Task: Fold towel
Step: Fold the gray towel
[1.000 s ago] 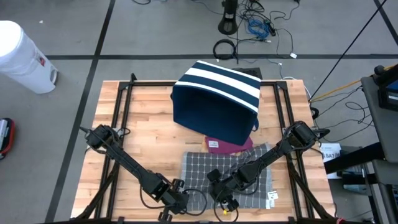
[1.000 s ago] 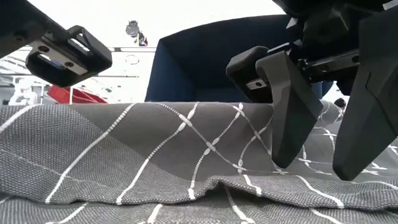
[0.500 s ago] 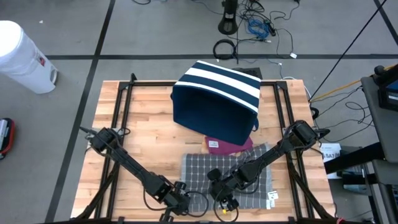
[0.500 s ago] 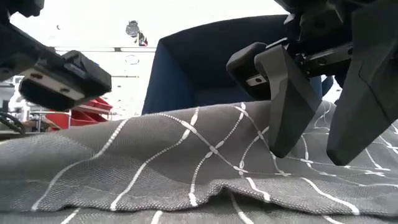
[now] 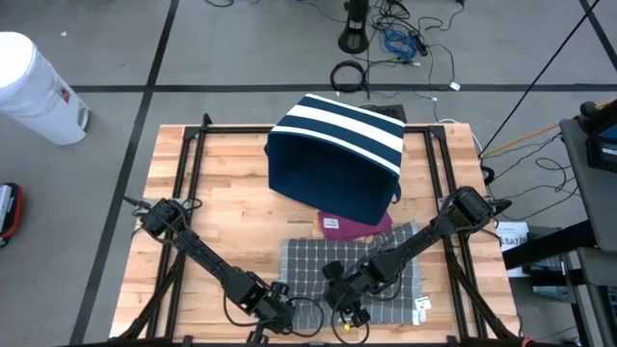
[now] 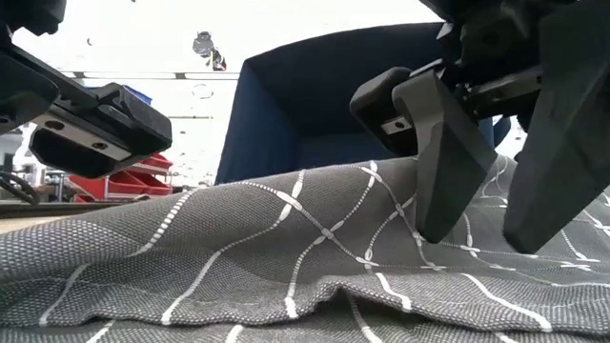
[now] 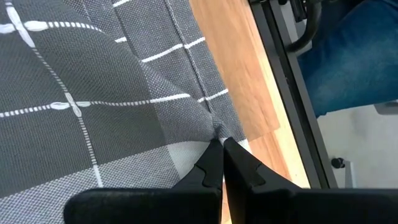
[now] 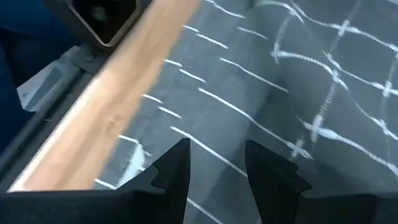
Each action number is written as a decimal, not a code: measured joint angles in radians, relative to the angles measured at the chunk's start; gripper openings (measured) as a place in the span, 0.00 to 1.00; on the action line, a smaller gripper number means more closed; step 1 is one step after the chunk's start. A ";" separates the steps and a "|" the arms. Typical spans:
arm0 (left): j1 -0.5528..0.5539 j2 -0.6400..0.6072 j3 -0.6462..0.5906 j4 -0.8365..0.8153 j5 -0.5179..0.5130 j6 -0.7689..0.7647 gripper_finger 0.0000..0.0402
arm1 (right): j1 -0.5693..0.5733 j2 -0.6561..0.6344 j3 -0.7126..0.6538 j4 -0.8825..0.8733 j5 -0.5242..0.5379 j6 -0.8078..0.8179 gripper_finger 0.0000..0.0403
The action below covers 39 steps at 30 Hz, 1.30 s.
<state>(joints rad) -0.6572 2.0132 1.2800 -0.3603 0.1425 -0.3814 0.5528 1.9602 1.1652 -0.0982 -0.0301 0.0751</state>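
**Tools at the towel's near edge, fold barely begun**

Left tool [image 7: 222, 163], at 7 o'clock on the desk [image 5: 231, 173], pinches the towel [image 5: 371, 265] corner. Right tool [image 5: 347, 306], at 6 o'clock, stands parted over the cloth, holding nothing. Towel lies mostly flat; folding remains.

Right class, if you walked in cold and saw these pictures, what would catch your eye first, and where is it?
The big navy bin with white stripes, tipped on its side at the far middle of the wooden table. Then the grey towel with white grid lines at the near edge, where the left gripper is shut on a pinched corner and the right gripper stands open over the cloth.
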 joint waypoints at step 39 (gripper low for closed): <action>0.018 0.002 0.000 -0.003 -0.004 0.028 0.00 | 0.128 0.002 0.000 -0.128 0.134 0.133 0.05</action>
<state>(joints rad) -0.6388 2.0151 1.2797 -0.3634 0.1389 -0.3534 0.6811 1.9617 1.1652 -0.2264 0.1039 0.2081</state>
